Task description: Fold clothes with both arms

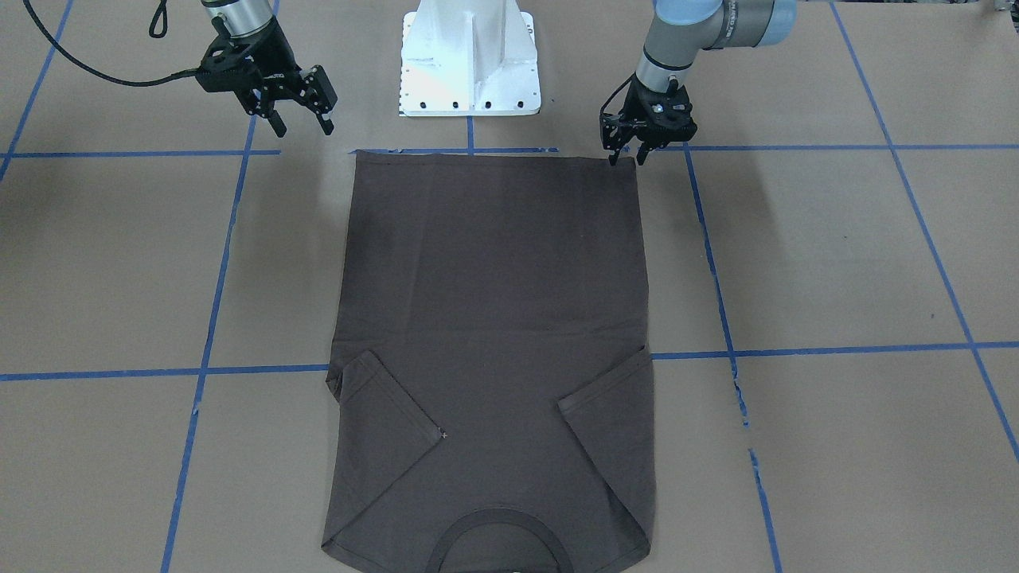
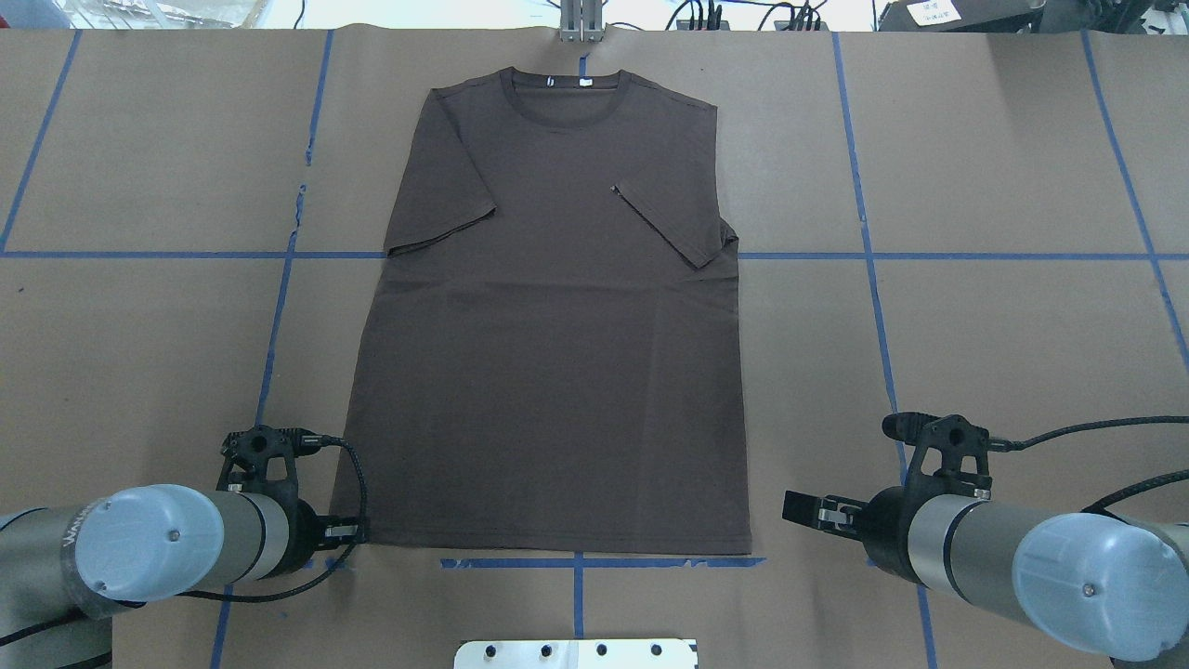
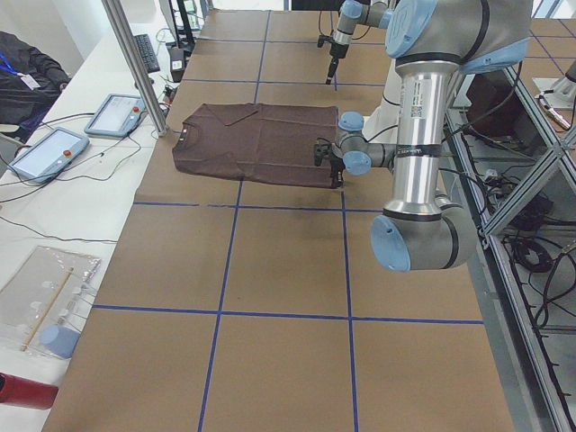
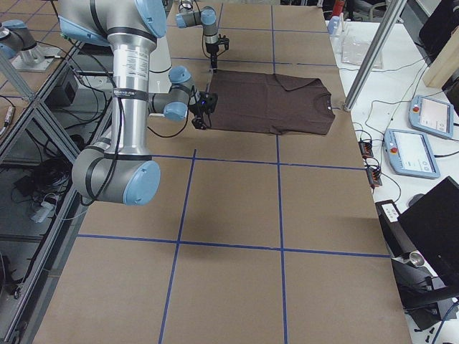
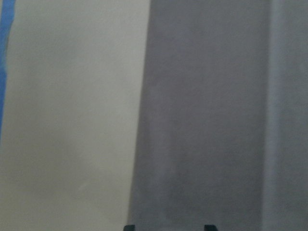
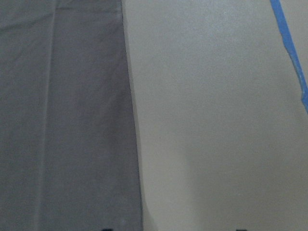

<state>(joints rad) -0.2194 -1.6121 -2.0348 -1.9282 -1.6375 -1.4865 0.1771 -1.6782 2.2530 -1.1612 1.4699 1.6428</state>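
The dark brown-grey short-sleeved cotton T-shirt [image 2: 548, 372] lies flat in the middle of the brown paper-covered table [image 2: 975, 353]. Taken as a clock face in the overhead view, its ribbed collar is at 12 o'clock, its hem is at 6 o'clock near the robot, and both sleeves are turned in over the chest. The black two-finger left gripper [image 1: 626, 159] is low at the hem's 7 o'clock corner. Its wrist camera shows the fingers apart, with the shirt's side edge running between them and nothing clamped. The black two-finger right gripper [image 1: 303, 130] stands out beyond the 5 o'clock corner and seems higher above the table, its jaws wide apart and empty. The step in hand appears to be the approach for a two-corner grasp of the hem. The next move probably calls for the right gripper to come in and down to its corner. Both would then pinch the hem and carry it together toward 12 o'clock, level, so the fold lands square.
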